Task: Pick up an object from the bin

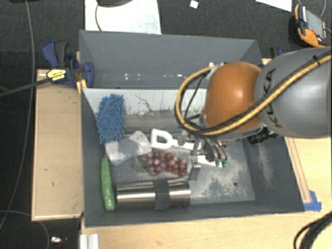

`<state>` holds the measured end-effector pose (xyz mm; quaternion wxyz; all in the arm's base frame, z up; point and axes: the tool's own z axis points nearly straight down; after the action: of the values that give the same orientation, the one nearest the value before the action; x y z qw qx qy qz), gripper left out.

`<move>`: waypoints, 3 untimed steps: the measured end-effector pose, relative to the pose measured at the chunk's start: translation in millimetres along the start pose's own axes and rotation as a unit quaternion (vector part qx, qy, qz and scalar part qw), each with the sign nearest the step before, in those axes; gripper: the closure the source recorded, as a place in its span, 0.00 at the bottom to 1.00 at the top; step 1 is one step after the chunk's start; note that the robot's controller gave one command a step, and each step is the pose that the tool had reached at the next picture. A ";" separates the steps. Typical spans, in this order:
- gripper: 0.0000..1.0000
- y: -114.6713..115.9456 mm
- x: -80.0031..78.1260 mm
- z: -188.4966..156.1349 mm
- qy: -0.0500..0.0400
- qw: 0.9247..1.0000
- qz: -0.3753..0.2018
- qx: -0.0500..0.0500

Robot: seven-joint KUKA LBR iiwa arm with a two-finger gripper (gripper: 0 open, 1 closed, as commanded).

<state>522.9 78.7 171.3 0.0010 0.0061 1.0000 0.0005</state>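
the grey bin (270, 180) holds a small bunch of things, all on its left side and in the middle, and its right side is bare floor. the robot's fingers (206, 157) are down low in the middle of the bin, just beside the right end of a bunch of dark red grapes (166, 163). i cannot tell if they are open or closed. the grapes are the closest thing, so i think they are the one to pick. they look like toy grapes: light, bumpy and a bit slippery, and the little balls may wobble. i think it is best to pinch the thick middle of the bunch, not one ball at the edge. a white handle thing (162, 139) and some crumpled clear plastic (129, 144) lie right behind the grapes and touch them, so they could get dragged along. a shiny metal cup (153, 196) lies on its side just in front of the grapes, and i cannot see if anything is in it. a long green stick (108, 185) lies by the left wall, and a fuzzy blue thing (110, 117) leans in the back left corner.
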 end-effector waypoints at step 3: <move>0.00 24.9 1.3 59.7 -0.011 1.000 0.030 -0.002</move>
<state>522.0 103.7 111.6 0.0115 0.0357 0.9993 0.0027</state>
